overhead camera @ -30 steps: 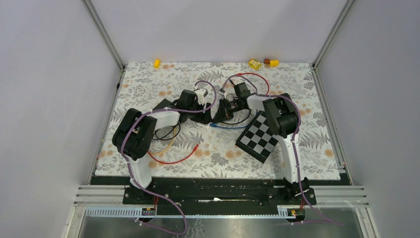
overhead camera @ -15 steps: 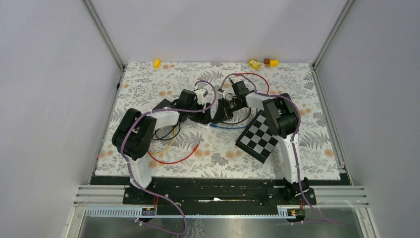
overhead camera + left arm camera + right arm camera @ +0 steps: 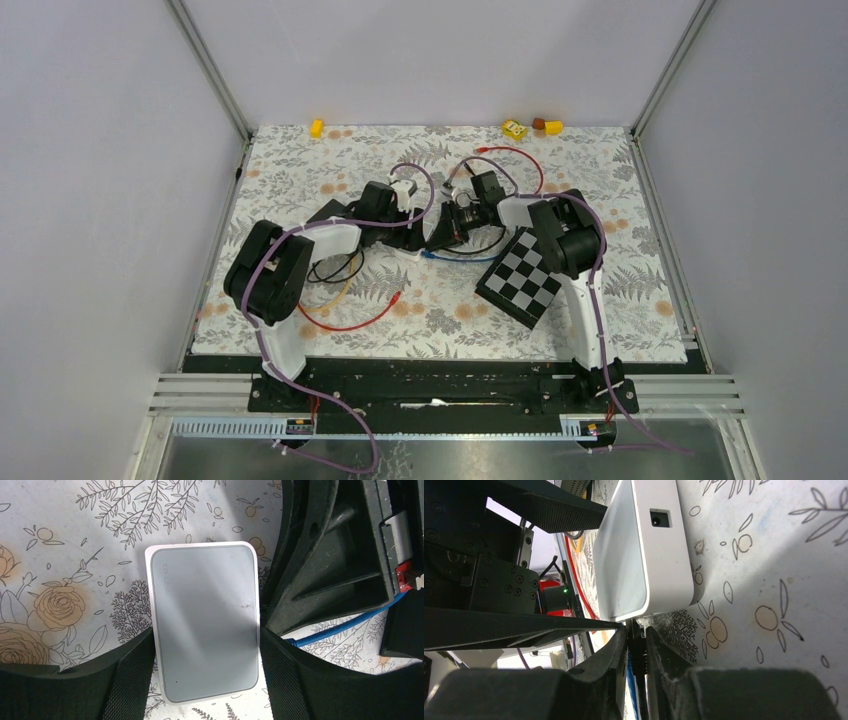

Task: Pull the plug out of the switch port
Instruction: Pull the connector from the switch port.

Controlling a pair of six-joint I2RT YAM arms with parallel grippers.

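The floral-patterned table (image 3: 645, 270) carries one white rectangular plastic network switch (image 3: 205, 625), one blue cable (image 3: 452, 257), two black cables (image 3: 335, 268) and one black-and-white checkerboard panel (image 3: 520, 275). Red cable (image 3: 350, 322) shows in two separate runs. Three small yellow objects (image 3: 316, 127) and two white-and-black robot arms (image 3: 285, 290) complete the count.

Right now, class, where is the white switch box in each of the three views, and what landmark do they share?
Top external: switch box, centre, mostly covered.
Left wrist: switch box in the middle, seen from above.
Right wrist: switch box upper middle, seen edge-on.
Shared landmark: the blue cable beside it.
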